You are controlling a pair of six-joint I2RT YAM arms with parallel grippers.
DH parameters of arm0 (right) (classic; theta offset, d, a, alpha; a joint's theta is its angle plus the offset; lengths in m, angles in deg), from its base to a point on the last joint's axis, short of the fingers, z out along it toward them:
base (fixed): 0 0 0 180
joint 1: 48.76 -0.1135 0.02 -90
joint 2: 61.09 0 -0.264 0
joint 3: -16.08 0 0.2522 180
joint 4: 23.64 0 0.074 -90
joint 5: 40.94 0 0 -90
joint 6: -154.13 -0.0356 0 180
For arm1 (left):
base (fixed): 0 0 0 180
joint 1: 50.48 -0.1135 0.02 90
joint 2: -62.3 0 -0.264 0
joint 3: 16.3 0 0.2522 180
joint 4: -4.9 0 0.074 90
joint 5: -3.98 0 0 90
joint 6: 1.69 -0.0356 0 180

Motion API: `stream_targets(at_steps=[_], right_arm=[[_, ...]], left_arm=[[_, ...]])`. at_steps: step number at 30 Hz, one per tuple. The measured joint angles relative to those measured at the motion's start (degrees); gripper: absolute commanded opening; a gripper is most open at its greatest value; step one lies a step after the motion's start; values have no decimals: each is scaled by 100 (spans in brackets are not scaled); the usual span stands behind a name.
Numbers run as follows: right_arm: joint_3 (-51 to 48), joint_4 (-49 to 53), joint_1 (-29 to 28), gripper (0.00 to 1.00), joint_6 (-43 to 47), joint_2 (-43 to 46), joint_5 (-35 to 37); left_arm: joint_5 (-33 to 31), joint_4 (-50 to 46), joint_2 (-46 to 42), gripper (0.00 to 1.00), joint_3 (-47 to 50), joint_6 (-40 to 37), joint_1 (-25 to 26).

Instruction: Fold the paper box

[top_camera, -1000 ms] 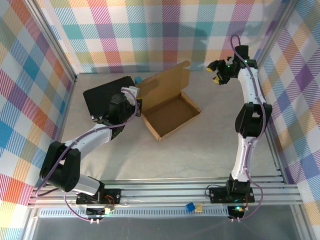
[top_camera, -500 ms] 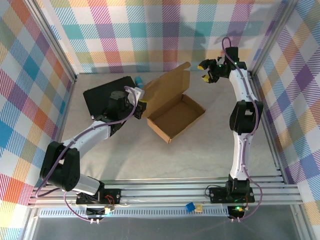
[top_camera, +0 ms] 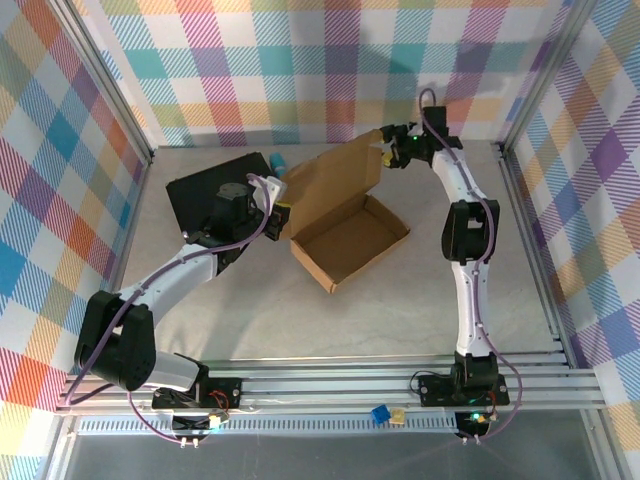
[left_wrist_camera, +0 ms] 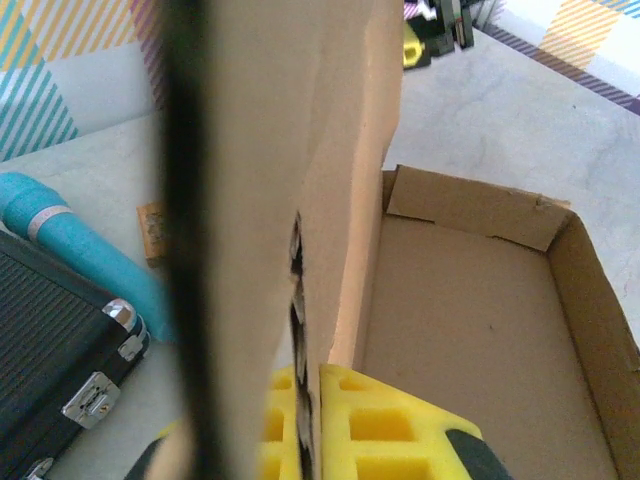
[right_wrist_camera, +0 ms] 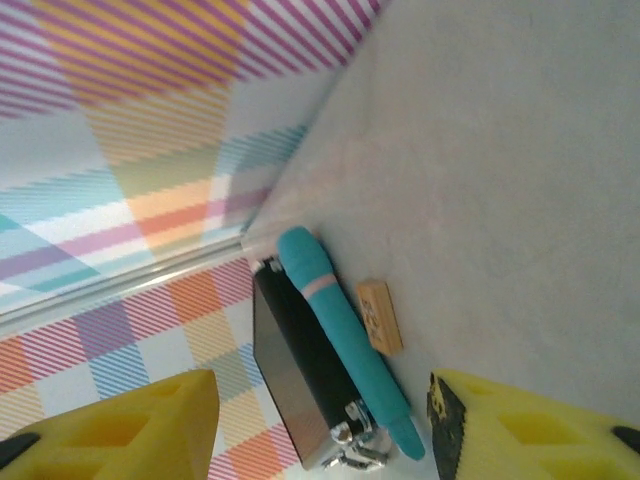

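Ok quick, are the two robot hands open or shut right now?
Left gripper: jaws closed, pinching the raised lid of the paper box.
Right gripper: jaws open, holding nothing.

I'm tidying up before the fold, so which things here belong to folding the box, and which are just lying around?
In use: cardboard box; left gripper, shut on it; right gripper, open near it.
Lying about: black case; teal pen; small wooden block.
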Motion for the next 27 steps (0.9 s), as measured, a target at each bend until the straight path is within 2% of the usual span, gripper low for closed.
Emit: stream_targets(at_steps=[4, 13, 22, 27], right_arm=[[-1458, -262, -136, 51, -214, 737, -24], [-3939, -1325, -46, 45, -1211, 2586, -7], [-5608, -2164, -149, 45, -2201, 3482, 494], [-5914, -2146, -212, 42, -2127, 3934, 704]], left_arm=[[-173, 11, 92, 0, -46, 4, -9], [-743, 59, 658, 0, -234, 258, -9], [-1346, 219, 1056, 0, -402, 350, 26], [-1744, 358, 1172, 0, -494, 461, 120]])
